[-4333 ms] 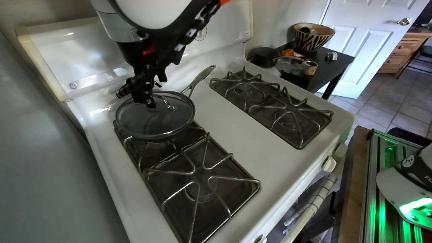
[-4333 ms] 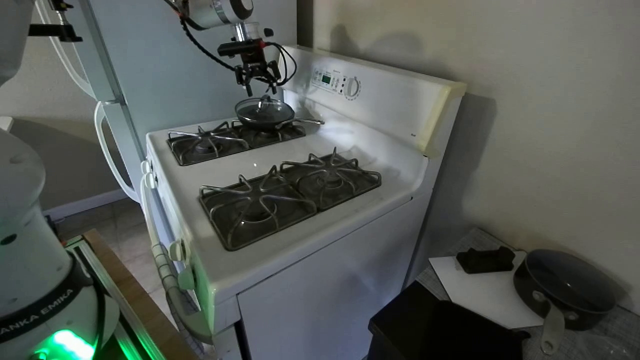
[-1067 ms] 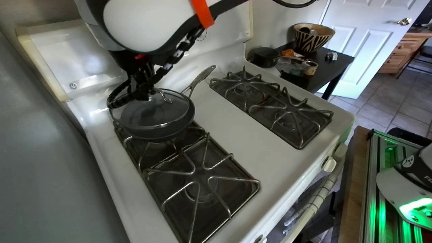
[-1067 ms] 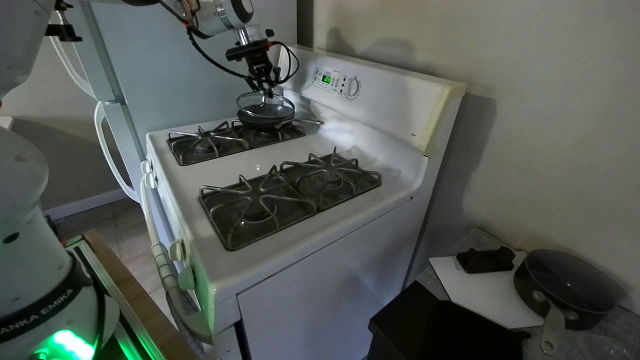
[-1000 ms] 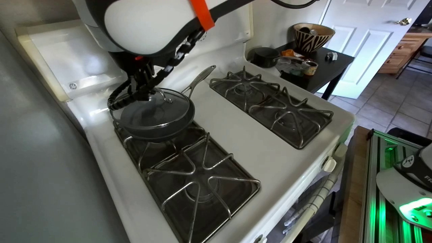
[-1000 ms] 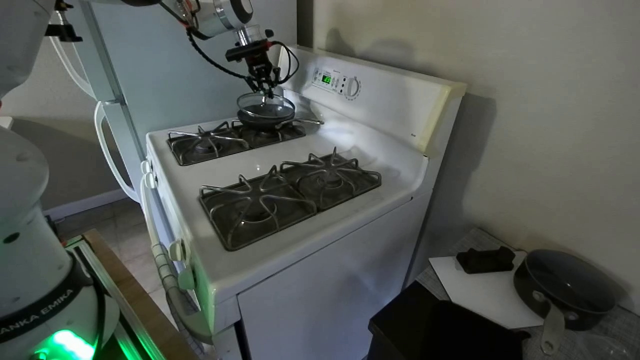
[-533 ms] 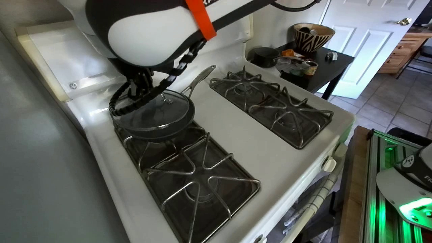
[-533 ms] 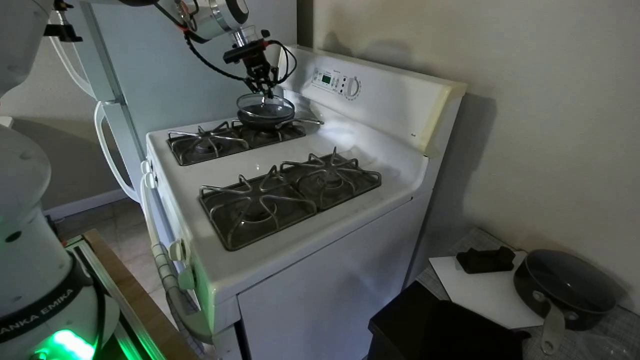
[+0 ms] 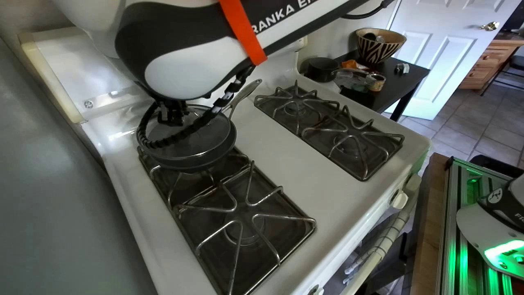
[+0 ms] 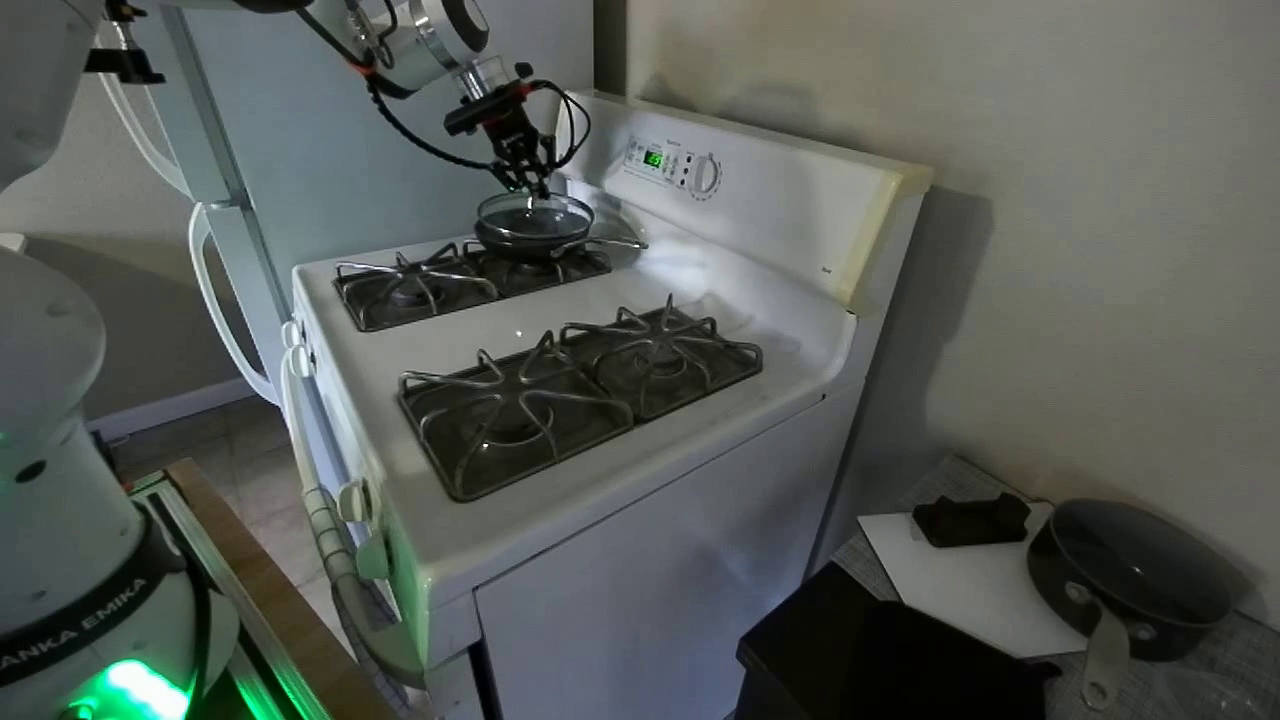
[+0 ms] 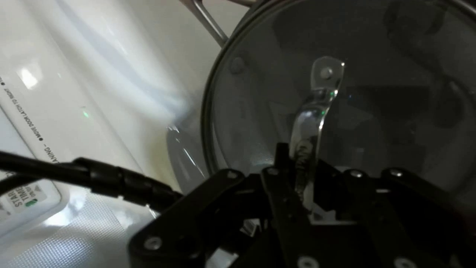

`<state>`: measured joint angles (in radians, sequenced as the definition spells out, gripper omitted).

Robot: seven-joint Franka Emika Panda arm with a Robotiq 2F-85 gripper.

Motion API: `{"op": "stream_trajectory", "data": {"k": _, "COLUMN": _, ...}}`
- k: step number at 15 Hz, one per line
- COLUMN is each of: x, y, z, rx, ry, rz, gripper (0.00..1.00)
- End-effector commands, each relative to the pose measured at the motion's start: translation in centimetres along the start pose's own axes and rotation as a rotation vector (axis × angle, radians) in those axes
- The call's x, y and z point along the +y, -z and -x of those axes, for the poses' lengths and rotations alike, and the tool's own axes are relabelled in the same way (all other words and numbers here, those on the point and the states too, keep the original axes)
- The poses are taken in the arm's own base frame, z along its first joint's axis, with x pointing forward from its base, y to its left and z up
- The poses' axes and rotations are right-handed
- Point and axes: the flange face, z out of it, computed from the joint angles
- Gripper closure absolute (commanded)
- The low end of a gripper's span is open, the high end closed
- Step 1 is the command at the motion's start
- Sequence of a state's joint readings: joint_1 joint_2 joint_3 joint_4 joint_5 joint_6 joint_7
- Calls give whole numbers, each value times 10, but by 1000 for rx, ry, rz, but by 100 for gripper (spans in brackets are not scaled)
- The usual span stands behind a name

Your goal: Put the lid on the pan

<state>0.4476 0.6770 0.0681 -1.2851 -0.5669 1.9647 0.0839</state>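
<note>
From six o'clock in the wrist view, the claw grips the lid by its handle; glass is likely stiff, slick, breakable: hold only there.

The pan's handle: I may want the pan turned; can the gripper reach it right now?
Probably not: the gripper seems shut on the lid's metal handle. The pan's handle juts out past the lid, so the way to it looks free once the gripper lets go.
</note>
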Motion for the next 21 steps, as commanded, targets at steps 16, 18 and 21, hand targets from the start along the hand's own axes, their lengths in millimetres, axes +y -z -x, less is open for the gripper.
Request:
{"op": "stream_trajectory", "data": {"k": 16, "x": -23, "y": 0, "z": 6, "rx": 1, "ry": 7, "rz": 81, "gripper": 100}}
{"op": "stream_trajectory", "data": {"k": 18, "x": -22, "y": -1, "z": 7, "rx": -3, "ry": 11, "rz": 91, "gripper": 100}}
{"op": "stream_trajectory", "data": {"k": 21, "x": -22, "y": -2, "z": 8, "rx": -7, "ry": 21, "rz": 105, "gripper": 100}}
